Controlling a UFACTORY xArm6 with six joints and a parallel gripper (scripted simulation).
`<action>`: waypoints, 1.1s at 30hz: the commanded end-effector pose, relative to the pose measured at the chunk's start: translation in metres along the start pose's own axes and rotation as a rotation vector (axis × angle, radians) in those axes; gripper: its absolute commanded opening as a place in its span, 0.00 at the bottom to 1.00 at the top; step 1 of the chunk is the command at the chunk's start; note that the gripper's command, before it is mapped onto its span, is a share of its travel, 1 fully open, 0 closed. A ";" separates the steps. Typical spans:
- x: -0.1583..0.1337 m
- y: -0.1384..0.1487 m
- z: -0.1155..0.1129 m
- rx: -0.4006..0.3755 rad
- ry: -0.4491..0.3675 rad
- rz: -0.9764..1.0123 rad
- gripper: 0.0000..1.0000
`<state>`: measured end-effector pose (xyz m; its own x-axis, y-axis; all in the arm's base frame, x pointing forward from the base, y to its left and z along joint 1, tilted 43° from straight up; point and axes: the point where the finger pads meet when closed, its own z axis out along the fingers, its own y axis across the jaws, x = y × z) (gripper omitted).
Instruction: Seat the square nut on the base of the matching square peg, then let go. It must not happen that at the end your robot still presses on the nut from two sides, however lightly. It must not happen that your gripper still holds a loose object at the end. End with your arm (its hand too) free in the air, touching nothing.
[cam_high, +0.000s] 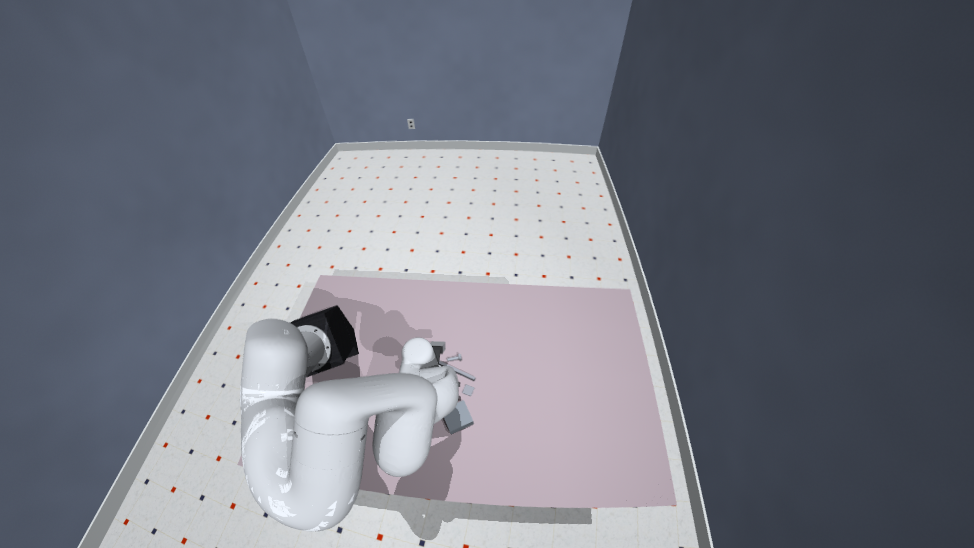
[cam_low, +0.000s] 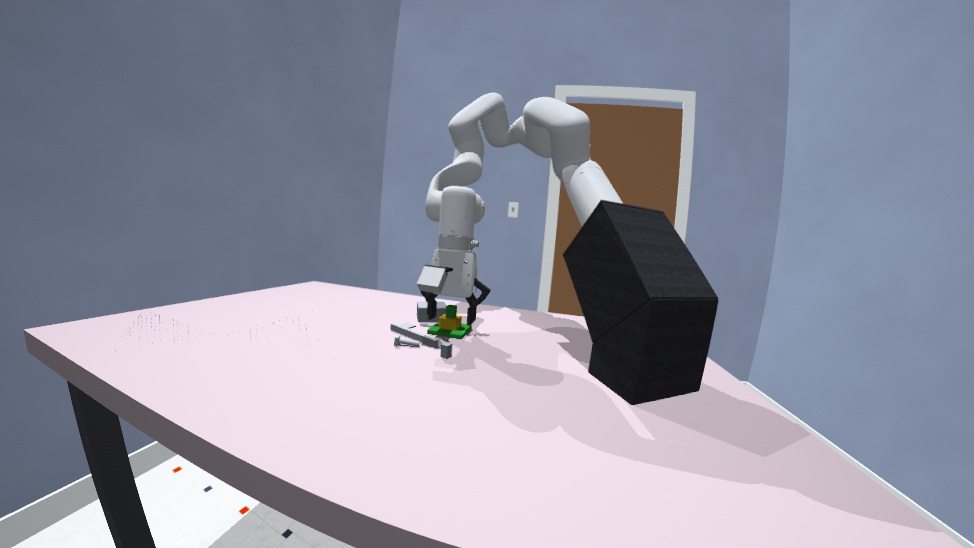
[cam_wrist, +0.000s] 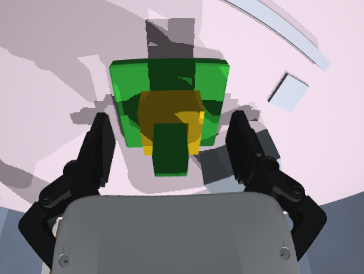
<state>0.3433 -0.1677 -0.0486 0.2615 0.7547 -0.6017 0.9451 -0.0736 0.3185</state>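
Gripper (cam_low: 450, 320) (cam_wrist: 170, 125) is wide apart from where I sit, fingers on either side of the nut, visible gaps both sides in wrist view, nothing clamped. Square nut (cam_low: 449, 323) (cam_wrist: 162, 107) is around the green peg (cam_low: 451, 310) (cam_wrist: 170, 152), low down, and looks seated on the green base plate (cam_low: 459, 333) (cam_wrist: 125, 75). Peg top sticks out above it. Release is done.

Location: nearer the tabletop (cam_high: 558, 408) (cam_low: 272, 408) edge with the black mount (cam_high: 343, 330) (cam_low: 647, 327) than the opposite edge, well in from all corners. I can't see nut or peg from the top (my arm (cam_high: 326, 436) (cam_low: 555, 126) covers them).

Nearby clutter: grey bar (cam_high: 463, 372) (cam_low: 413, 333) (cam_wrist: 285, 32), small grey block (cam_high: 468, 390) (cam_wrist: 289, 92) and larger grey box (cam_high: 459, 417) (cam_low: 425, 312) (cam_wrist: 227, 182), all on the side toward the edge opposite the mount. Bolt (cam_high: 454, 357) (cam_low: 407, 342) lies just beside the bar, apart from the base plate.
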 end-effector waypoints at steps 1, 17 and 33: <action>0.000 0.002 -0.004 -0.003 -0.002 0.000 1.00; -0.004 0.015 -0.120 -0.019 -0.033 0.007 1.00; 0.000 0.000 -0.160 -0.001 0.001 0.000 1.00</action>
<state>0.3122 -0.0643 0.0667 0.2609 0.7552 -0.6013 0.9450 -0.0725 0.3190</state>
